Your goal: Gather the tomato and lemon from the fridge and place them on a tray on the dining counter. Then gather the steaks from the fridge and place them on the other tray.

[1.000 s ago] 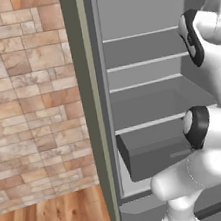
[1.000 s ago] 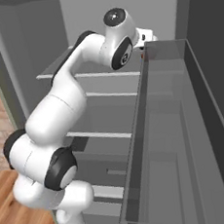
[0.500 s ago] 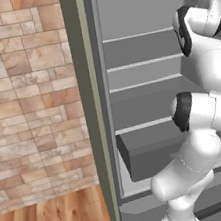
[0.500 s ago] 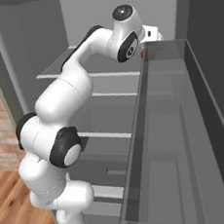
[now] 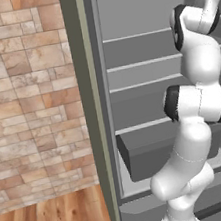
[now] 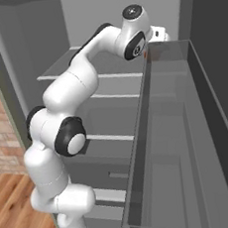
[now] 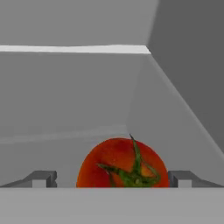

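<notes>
**Tool at the tomato, upper fridge shelf**

Against a second ago, I see the arm's elbow raised and folded closer to the fridge (image 5: 146, 101): in the left base view the dark elbow joint now sits higher, level with the middle shelves, and the upper links stand more upright. The base views themselves have not shifted.

In the hand view the tomato (image 7: 123, 163) fills the lower centre, red-orange with a green stem facing the camera, resting on a grey shelf near the right inner wall. The tool (image 7: 113, 179) is spread wide, one fingertip on either side of the tomato, neither touching it as far as I can tell.

The right base view shows the hand reaching past the open door's clear bin (image 6: 174, 144), with a small red patch of the tomato (image 6: 145, 54) just under the wrist. In the left base view I see the arm and the fridge shelves.
</notes>
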